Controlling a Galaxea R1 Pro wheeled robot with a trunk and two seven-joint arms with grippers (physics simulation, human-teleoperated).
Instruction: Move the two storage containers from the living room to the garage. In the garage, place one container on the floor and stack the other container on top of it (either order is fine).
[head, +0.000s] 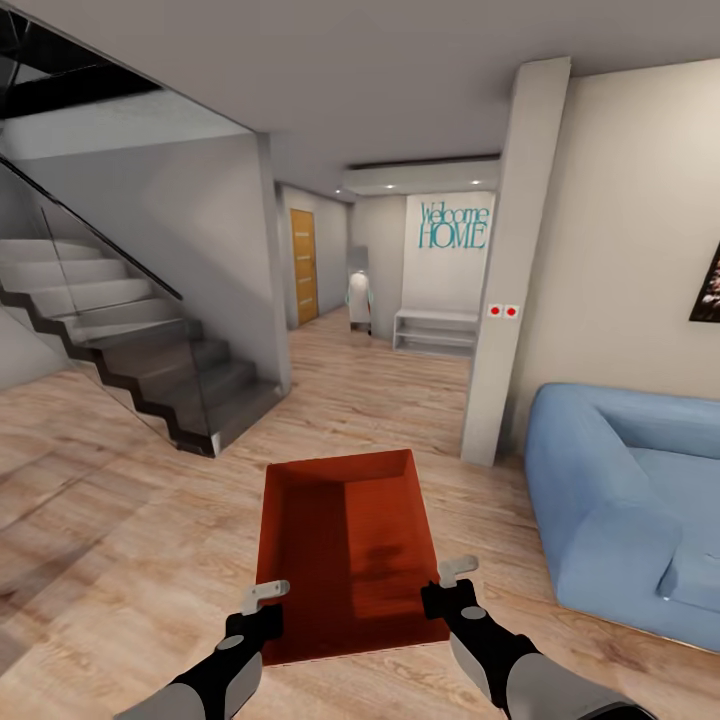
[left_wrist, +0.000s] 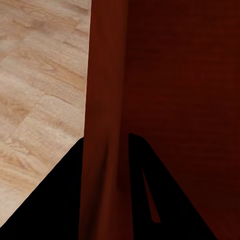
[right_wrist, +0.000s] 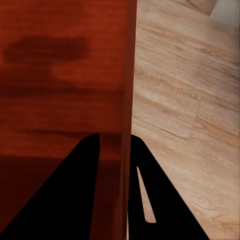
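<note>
Carrying one storage container (head: 348, 555) over the wood floor (head: 120, 520), left gripper (head: 262, 600) and right gripper (head: 452, 580) fingers clamping opposite side walls. Probably stiff, light, smooth-walled; pinching both rims evenly.

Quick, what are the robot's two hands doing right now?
Left gripper: shut on the bin's left wall, fingers either side.
Right gripper: shut on the bin's right wall, same way.

Both arms have smooth light grey forearms ending in black wrists. The left gripper (head: 268, 592) and the right gripper (head: 457, 570) each have black fingers.
</note>
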